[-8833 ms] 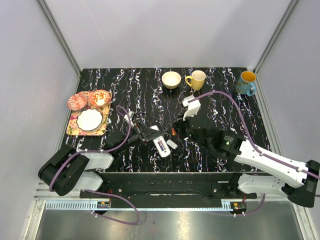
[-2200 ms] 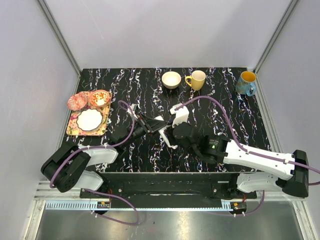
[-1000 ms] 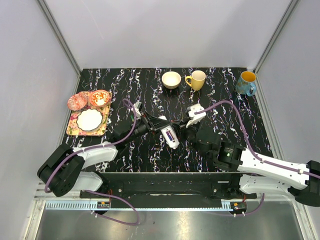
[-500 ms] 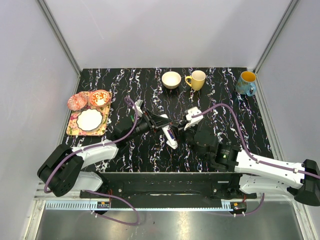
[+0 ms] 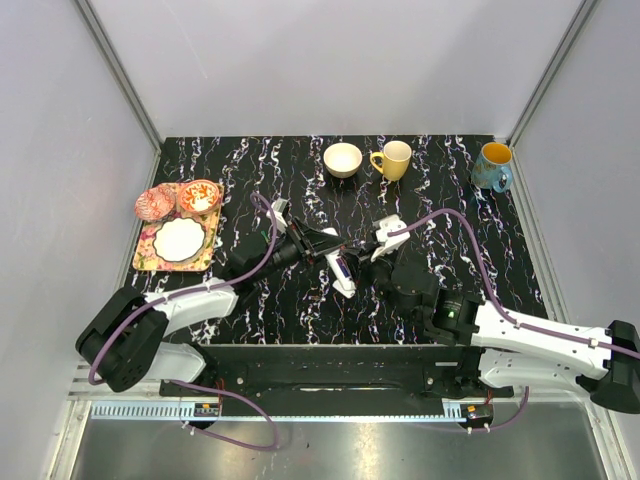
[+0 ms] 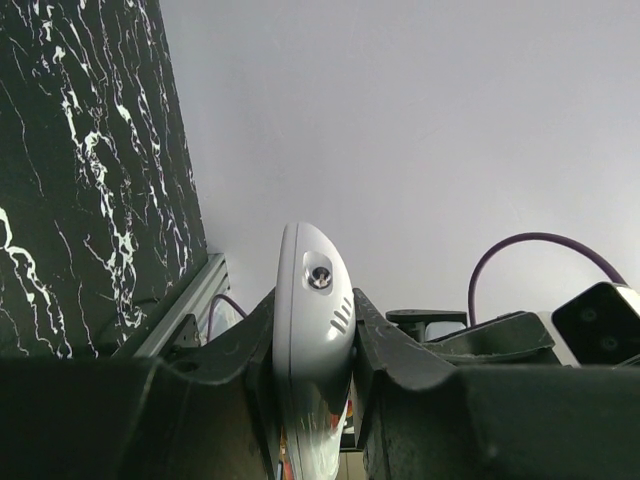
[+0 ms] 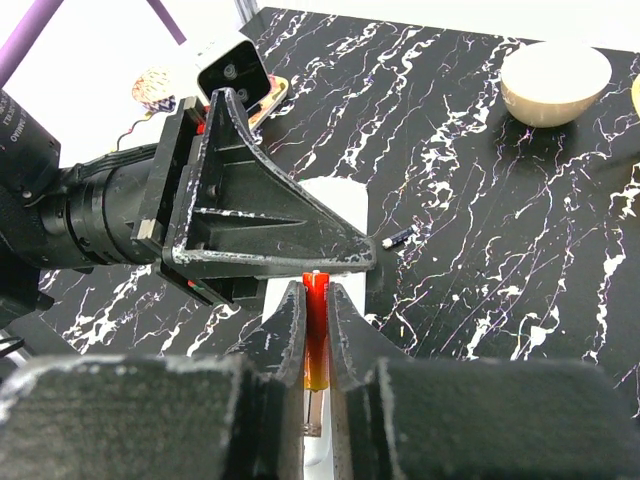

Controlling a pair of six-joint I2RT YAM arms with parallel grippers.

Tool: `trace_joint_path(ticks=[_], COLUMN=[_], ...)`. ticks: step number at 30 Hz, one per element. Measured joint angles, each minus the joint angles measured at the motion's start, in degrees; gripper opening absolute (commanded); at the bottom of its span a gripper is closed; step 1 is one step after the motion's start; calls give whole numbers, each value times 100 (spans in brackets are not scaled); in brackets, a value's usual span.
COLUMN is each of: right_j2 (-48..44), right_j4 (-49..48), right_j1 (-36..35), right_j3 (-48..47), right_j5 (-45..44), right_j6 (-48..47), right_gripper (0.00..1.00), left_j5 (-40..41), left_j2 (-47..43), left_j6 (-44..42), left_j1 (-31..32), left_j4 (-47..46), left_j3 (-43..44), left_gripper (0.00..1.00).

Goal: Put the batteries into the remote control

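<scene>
My left gripper (image 5: 322, 246) is shut on the white remote control (image 5: 341, 273) and holds it tilted above the table's middle. In the left wrist view the remote (image 6: 314, 320) stands edge-on between the jaws of that gripper (image 6: 313, 335). My right gripper (image 7: 315, 305) is shut on a red-orange battery (image 7: 316, 335) and holds it lengthwise just over the remote (image 7: 337, 203), right beside the left gripper's fingers (image 7: 270, 230). My right gripper also shows in the top view (image 5: 367, 262). A second, dark battery (image 7: 397, 238) lies on the table beyond the remote.
A cream bowl (image 5: 343, 159), a yellow mug (image 5: 392, 159) and a blue mug (image 5: 492, 166) stand along the far edge. A patterned tray (image 5: 150, 255) with a white plate sits at the left, with two red bowls (image 5: 200, 195) behind it.
Over the last second the left gripper has shifted the remote slightly. The right gripper has stayed close beside it with the red-orange battery. Before that, the right arm was already reaching in from the right.
</scene>
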State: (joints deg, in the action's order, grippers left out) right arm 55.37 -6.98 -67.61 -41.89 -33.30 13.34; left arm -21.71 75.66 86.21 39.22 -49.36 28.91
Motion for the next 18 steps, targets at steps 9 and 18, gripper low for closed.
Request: trace_joint_path(ticks=[9, 18], right_j2=[-52, -61], right_j4=[160, 560], right_j1=[-13, -11], right_j3=[46, -13], right_j5=[7, 144], right_j6=[101, 240], right_gripper=[0, 0], left_j5=[20, 31], left_j2=[133, 160], left_j6=[-2, -76], left_j1=[0, 0], left_j4=[-42, 44], left_j3=[120, 120], left_gripper=[0, 0])
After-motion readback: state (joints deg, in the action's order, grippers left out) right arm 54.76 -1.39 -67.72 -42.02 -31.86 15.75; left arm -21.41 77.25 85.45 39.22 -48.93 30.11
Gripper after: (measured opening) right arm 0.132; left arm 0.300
